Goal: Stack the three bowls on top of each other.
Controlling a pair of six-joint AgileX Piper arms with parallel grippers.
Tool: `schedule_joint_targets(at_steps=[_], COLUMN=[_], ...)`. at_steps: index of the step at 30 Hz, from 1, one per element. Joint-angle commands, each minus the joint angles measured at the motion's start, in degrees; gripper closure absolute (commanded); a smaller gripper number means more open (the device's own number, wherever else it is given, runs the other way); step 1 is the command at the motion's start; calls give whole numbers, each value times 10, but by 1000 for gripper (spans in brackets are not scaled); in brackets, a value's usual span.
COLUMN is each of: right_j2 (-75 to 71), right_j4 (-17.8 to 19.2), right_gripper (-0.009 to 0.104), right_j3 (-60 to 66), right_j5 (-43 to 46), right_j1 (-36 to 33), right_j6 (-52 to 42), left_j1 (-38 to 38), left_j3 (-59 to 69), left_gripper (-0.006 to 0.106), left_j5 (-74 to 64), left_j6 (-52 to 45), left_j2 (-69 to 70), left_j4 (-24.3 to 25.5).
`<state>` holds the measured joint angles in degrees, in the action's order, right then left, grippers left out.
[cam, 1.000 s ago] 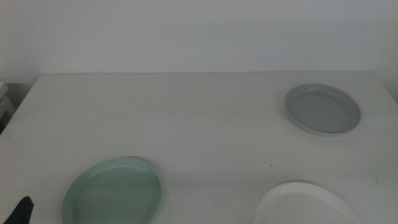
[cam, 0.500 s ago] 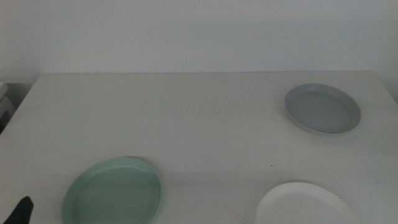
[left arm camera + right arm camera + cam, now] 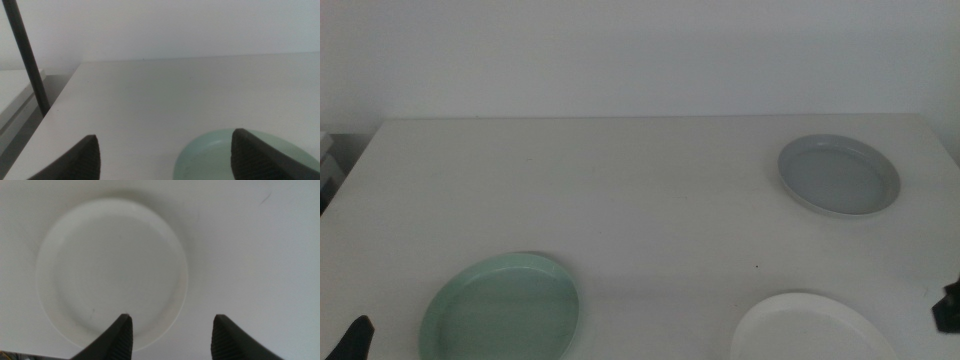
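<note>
Three bowls lie apart on the white table (image 3: 640, 190). The mint green bowl (image 3: 501, 308) is at the front left; it also shows in the left wrist view (image 3: 235, 155). The white bowl (image 3: 810, 328) is at the front right, and takes up the left half of the right wrist view (image 3: 110, 270). The pale grey bowl (image 3: 839, 174) is at the back right. My left gripper (image 3: 162, 152) is open and empty, low at the front left corner (image 3: 355, 340), beside the green bowl. My right gripper (image 3: 170, 335) is open and empty above the white bowl's rim; it shows at the right edge (image 3: 948, 308).
A dark pole (image 3: 27, 55) stands off the table's left side next to a pale shelf (image 3: 15, 95). The table's left edge (image 3: 350, 180) and a white wall (image 3: 640, 50) behind bound the space.
My right gripper has come into the middle view at the right edge, next to the white bowl. The left gripper and the three bowls have not moved.
</note>
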<state>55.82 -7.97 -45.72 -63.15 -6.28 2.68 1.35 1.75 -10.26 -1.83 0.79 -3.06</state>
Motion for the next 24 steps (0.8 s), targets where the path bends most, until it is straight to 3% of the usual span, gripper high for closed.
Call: schedule_joint_targets(at_steps=[1,11,24], right_j2=[12,35,157], right_j4=[-1,-5,-4], right_gripper=[54,54,54], right_j3=[3,131,158], right_j5=[35,191,249], right_j1=[-10,-11,-30], right_j6=[0,0,17], left_j1=[3,3,3], left_j3=[-3,-3,-3], left_gripper=[13,13,13], left_j5=[42,42,42], left_j6=[5,5,5], left_j2=[8,8,8], left_j4=[-7,-7,-7])
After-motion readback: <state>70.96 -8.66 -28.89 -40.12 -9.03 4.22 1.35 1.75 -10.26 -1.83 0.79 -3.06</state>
